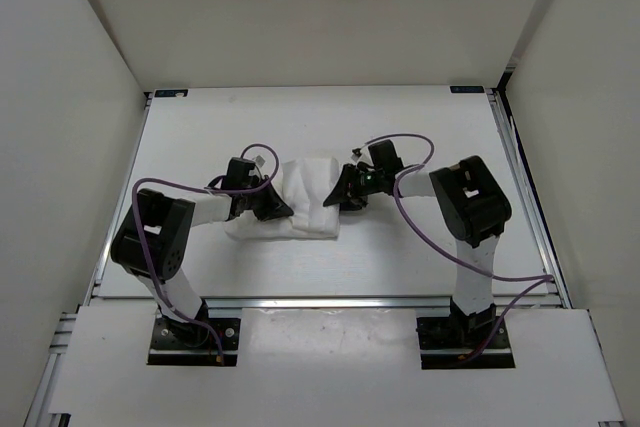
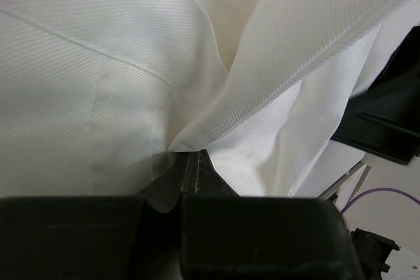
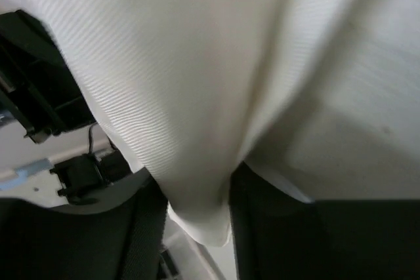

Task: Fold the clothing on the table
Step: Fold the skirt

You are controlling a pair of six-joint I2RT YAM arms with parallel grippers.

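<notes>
I am seeing left end effector clamping clothing at edge of folded-over layer; right end effector standing apart, straddling right-edge fold; clothing lying between them.

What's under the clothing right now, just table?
Only the table shows around the clothing. One edge is pinched in the left tool; a fold sits between the open fingers of the right tool. Whatever lies beneath the cloth is covered.
</notes>
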